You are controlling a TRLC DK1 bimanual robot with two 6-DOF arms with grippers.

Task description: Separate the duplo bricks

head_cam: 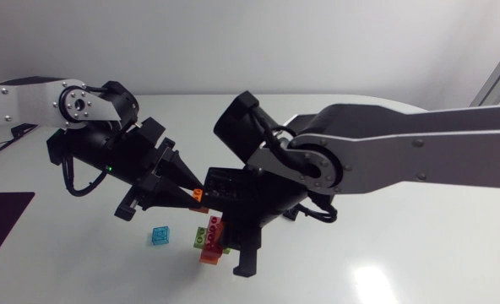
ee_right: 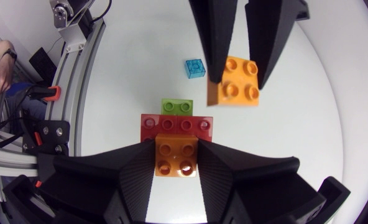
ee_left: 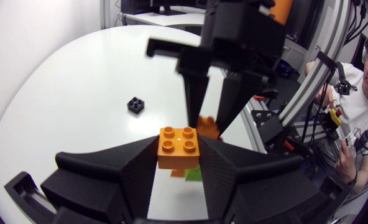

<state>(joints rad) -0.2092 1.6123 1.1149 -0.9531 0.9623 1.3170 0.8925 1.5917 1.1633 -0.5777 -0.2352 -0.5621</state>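
Over the middle of the table (head_cam: 402, 262), in from the left: left gripper (ee_left: 179, 150), single brick (ee_right: 235, 81) clamped between its fingers. Just right and nearer, in from the right: right gripper (ee_right: 176, 150), gripping a brick stack (head_cam: 209, 239) from two sides. Single brick just beyond the stack, apart from it. On the table, left of the stack and near it: loose brick (head_cam: 159, 236).

Left arm (head_cam: 22, 103): silver-grey link, round hub ringed with screws, black joints, looped black cable (head_cam: 74, 184), small green light.
Right arm (head_cam: 419, 156): broad silver-grey links with dark screw heads, black-ringed round hub, black joint housings.
Left gripper (ee_left: 179, 149) and right gripper (ee_right: 176, 149): matte black throughout; two broad wedge-shaped fingers (ee_left: 133, 175) each, inner faces finely ribbed.
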